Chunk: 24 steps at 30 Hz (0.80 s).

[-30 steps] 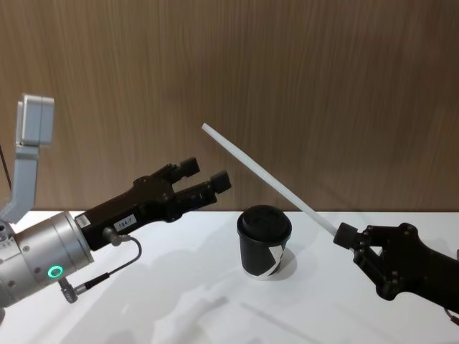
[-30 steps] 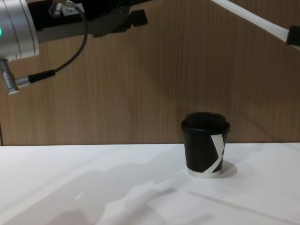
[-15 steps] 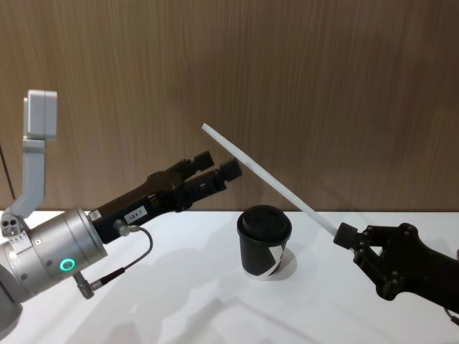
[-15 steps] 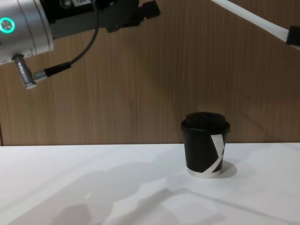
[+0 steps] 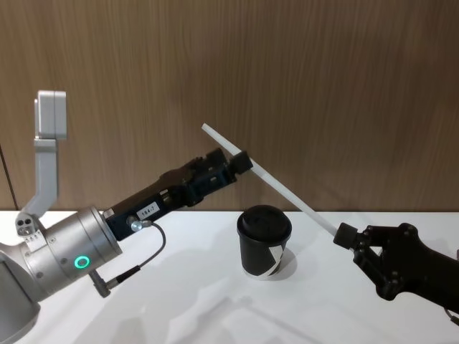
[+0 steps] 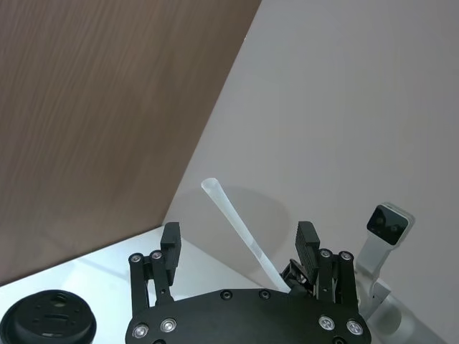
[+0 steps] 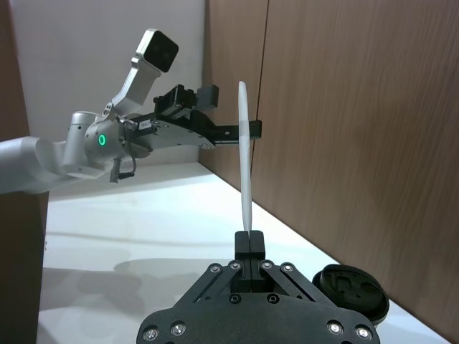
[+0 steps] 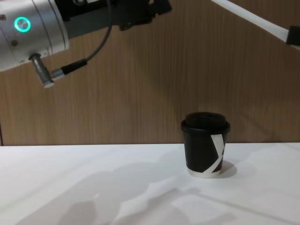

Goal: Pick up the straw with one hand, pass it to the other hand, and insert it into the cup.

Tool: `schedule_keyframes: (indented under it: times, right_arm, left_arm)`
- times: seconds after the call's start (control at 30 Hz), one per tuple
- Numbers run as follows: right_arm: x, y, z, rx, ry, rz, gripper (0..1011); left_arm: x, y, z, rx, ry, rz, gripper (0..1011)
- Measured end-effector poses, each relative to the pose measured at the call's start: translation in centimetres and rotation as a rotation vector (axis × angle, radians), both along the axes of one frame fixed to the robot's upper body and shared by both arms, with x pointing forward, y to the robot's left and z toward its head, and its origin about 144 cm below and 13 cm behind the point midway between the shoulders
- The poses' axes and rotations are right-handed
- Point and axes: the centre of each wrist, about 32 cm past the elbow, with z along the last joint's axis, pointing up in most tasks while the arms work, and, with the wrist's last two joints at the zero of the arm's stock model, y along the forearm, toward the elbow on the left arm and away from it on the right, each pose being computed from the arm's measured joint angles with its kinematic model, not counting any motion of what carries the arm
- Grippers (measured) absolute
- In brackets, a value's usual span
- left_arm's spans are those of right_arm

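The straw [image 5: 287,193] looks matt, the cup [image 5: 264,247] paper, the wall [image 5: 323,72] wood-grained.

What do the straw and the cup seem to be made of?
The straw: probably plastic or paper; smooth matte white, straight though held by one end in the right gripper. The cup: likely paper, matte black body; its domed lid looks plastic.

Clearance about the cup [image 5: 264,242], head view. The straw [image 5: 280,188] slants across the space above it, from 3 o'clock up to 11 o'clock. The right gripper [image 5: 346,235], clamped on the straw's lower end, blocks 3 to 4 o'clock. The left gripper [image 5: 240,162], fingers spread astride the straw, fills 11 o'clock. Bare table [image 5: 179,287] lies open from 6 to 9 o'clock. The wall [image 5: 323,86] closes 12 o'clock.
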Motion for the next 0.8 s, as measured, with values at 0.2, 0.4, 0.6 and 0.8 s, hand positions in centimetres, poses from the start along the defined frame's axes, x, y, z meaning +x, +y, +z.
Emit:
schedule_keyframes:
  times: [0.2,0.4,0.6,0.8]
  right_arm:
    - [0.0,0.0,0.0,0.0,0.0,0.0,1]
    - [0.0,0.0,0.0,0.0,0.0,0.0,1]
    - [0.0,0.0,0.0,0.0,0.0,0.0,1]
    - [0.0,0.0,0.0,0.0,0.0,0.0,1]
  left_arm:
    - [0.2,-0.5,-0.1,-0.013,0.009,-0.006,1003]
    - [0.3,-0.9,-0.2,-0.02,0.014,-0.008,1003]
    - [0.4,-1.1,-0.3,-0.028,0.015,-0.01,1003]
    - [0.5,-1.3,-0.3,-0.035,0.016,-0.011,895]
